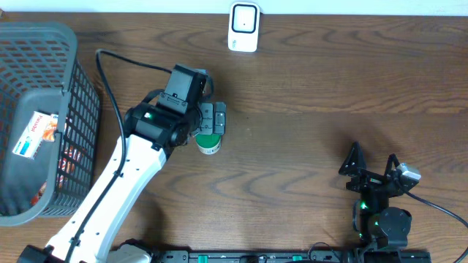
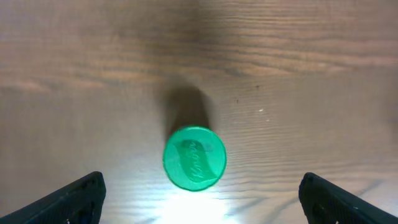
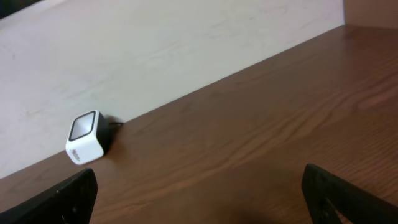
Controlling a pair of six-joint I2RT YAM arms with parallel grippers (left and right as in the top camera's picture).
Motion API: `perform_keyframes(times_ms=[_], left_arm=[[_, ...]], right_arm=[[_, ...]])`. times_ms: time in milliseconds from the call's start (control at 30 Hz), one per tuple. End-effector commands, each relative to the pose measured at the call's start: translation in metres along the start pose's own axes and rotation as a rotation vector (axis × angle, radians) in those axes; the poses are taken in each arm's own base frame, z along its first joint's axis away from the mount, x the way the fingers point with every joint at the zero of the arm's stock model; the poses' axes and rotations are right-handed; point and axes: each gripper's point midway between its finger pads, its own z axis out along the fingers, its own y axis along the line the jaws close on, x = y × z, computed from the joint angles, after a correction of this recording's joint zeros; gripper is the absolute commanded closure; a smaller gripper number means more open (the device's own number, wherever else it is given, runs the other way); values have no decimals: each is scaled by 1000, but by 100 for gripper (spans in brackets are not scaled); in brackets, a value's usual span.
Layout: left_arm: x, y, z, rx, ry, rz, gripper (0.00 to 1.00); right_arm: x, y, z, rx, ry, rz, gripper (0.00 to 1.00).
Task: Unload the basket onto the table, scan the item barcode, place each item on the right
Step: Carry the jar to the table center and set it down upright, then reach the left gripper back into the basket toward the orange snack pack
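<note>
The item, a small upright container with a green lid, stands on the wooden table left of centre. From the left wrist view I look straight down on the green lid. My left gripper hangs well above it, open, with the fingers wide apart on either side and touching nothing. The white barcode scanner stands at the table's far edge; it also shows at the left in the right wrist view, scanner. My right gripper rests open at the front right, nothing between its fingers.
A grey plastic basket holding packaged goods fills the left side. A black cable runs from the left arm past the basket. A pale wall lies behind the scanner.
</note>
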Motion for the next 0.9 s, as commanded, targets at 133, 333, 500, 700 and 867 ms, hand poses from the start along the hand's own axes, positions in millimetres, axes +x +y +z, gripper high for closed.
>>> perform_keyframes(times_ms=[133, 333, 500, 700, 867], left_arm=[[11, 4, 7, -34, 58, -152, 0], [15, 6, 6, -42, 74, -152, 0], [9, 7, -4, -36, 38, -124, 1], [-51, 49, -88, -95, -266, -217, 2], [-93, 118, -189, -181, -549, -397, 2]], right_arm=[[0, 0, 0, -2, 0, -13, 1], [0, 0, 0, -2, 0, -13, 1], [0, 0, 0, -2, 0, -13, 1], [0, 0, 0, -2, 0, -13, 1], [0, 0, 0, -2, 0, -13, 1]])
